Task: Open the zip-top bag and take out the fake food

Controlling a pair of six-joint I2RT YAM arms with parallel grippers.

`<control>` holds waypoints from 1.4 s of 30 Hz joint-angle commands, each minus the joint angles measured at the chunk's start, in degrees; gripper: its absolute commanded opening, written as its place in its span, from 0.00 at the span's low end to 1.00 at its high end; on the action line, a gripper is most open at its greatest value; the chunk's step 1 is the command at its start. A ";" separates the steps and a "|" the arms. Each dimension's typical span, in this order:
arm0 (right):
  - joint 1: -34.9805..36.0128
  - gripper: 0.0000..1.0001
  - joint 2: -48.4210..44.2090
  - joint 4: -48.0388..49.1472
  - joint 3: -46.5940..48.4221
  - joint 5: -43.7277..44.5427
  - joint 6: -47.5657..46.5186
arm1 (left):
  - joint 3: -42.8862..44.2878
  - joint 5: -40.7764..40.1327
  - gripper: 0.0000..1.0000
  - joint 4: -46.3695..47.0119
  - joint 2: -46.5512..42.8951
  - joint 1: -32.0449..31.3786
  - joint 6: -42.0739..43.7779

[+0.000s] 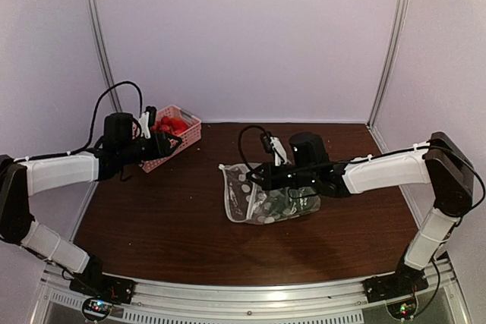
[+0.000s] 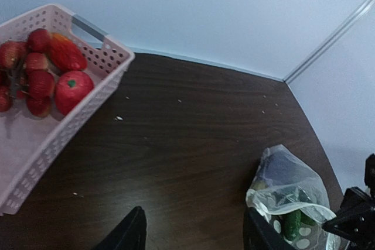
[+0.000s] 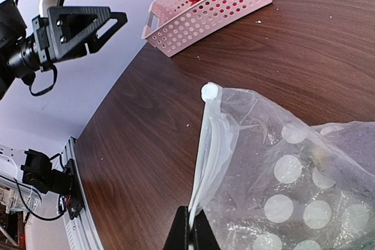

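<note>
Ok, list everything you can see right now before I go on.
table: one, dark brown wood, under everything
basket: one, pink lattice plastic, far left of the table
grape bunch: one, red, in the basket
tomato: one, red with a green top, in the basket
red-orange piece: one, in the basket behind the tomato
zip-top bag: one, clear with white dots, mid-table
green piece: one, inside the bag
dark purple piece: one, inside the bag, blurred by the plastic
left tool: black, open, empty, by the basket
right tool: black, shut on the bag's white zip edge
</note>
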 commanded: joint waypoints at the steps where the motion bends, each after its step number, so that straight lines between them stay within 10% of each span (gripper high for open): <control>1: 1.50 0.00 1.13 1.37 2.31 0.40 0.91 | -5.90 -0.52 0.58 7.37 -3.19 -8.24 -0.56; 13: 3.66 0.00 2.45 3.24 5.38 0.21 3.45 | -11.85 -0.40 0.54 19.04 3.14 -23.26 -0.86; 28: 3.70 0.00 3.23 4.85 2.52 0.29 3.53 | -6.46 -0.33 0.42 30.53 20.71 -26.44 -6.31; 42: 3.75 0.00 4.98 6.33 2.42 -0.50 4.26 | -20.74 -9.73 0.42 27.26 -1.36 -26.57 -3.99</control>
